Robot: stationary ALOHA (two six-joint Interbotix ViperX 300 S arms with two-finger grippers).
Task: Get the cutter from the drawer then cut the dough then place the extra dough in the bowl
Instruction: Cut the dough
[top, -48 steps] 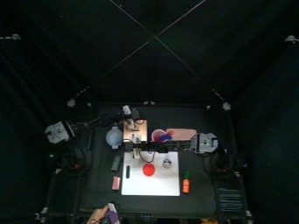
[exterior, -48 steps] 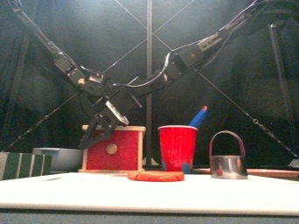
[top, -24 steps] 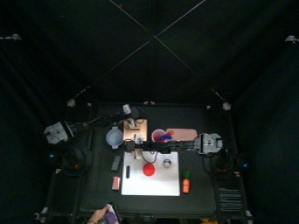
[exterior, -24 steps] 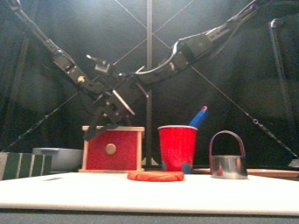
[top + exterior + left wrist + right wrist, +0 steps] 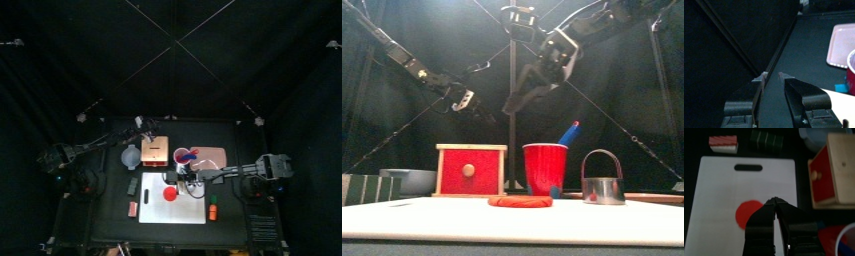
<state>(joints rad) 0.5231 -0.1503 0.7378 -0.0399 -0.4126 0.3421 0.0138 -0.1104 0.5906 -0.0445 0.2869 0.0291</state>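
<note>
- The white cutting board point(image 5: 513, 218) is lying at the table's front edge, and the flat red dough point(image 5: 521, 201) is sitting on it as 1 uncut disc.
- On the board, the round metal cutter point(image 5: 604, 181) is standing upright, right of the red cup point(image 5: 547, 168), which is holding a blue toy knife point(image 5: 571, 132).
- The wooden box point(image 5: 472, 170) is standing left of the cup, its red drawer front sitting flush.
- The blue-grey bowl point(image 5: 409, 180) is resting left of the box, behind the dark green sushi roll point(image 5: 362, 187).
- The right gripper point(image 5: 774, 201) is hanging high over the board beside the dough, its 2 jaws pressing together on nothing.
- The pink tray point(image 5: 214, 152) is lying right of the cup.
- The left gripper point(image 5: 773, 76) is hovering high toward the back curtain, its 2 jaws showing a narrow gap and gripping nothing.
</note>
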